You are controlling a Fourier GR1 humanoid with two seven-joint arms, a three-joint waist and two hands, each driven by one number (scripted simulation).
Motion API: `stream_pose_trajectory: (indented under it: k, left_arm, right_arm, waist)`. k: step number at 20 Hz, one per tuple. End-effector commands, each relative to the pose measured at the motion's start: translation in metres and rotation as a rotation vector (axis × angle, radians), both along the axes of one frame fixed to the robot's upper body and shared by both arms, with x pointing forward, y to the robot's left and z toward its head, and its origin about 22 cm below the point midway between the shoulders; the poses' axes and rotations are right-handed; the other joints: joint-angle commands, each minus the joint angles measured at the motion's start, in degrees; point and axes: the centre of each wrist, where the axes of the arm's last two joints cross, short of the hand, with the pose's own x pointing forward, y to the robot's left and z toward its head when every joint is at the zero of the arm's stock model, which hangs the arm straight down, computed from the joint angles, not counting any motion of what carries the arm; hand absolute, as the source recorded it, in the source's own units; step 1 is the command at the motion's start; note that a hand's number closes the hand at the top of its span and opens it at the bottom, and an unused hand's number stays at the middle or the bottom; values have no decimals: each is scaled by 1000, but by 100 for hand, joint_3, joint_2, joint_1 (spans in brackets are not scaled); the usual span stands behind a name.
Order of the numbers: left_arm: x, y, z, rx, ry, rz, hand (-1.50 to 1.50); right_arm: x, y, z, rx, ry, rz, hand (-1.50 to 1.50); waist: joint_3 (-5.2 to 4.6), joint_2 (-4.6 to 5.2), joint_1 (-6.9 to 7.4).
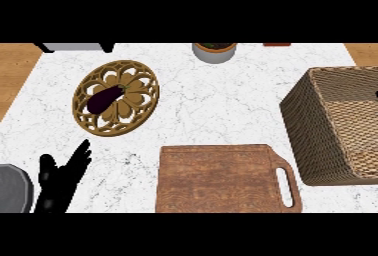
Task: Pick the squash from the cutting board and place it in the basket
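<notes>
The wooden cutting board (221, 180) lies at the lower middle of the counter, handle slot to the right, with nothing on its top. No squash shows anywhere in the head view. The woven basket (317, 125) stands at the right, right next to the board's handle; a small dark sliver at the picture's right edge lies within its opening, and I cannot tell what it is. My left hand (63, 177) rests open at the lower left, fingers pointing up, apart from the board. My right hand does not show.
A dark purple eggplant (105, 98) lies on a carved round wooden plate (140, 107) at the upper left. A grey pot (214, 52) stands at the far edge. A grey round object (11, 190) sits at the lower left edge.
</notes>
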Motion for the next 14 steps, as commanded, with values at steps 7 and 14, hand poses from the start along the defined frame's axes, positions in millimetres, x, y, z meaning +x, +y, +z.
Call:
stream_pose_trajectory:
  k: [7,14]
  left_arm:
    - [-10,5,-17,-8,62,5,0]
    - [-5,-14,-9,4,66,13,0]
  right_arm:
    - [22,-79,-59,109,-7,21,150]
    - [12,-89,-72,-136,130,-116,150]
  waist:
    - [-42,31,22]
    - [-43,30,25]
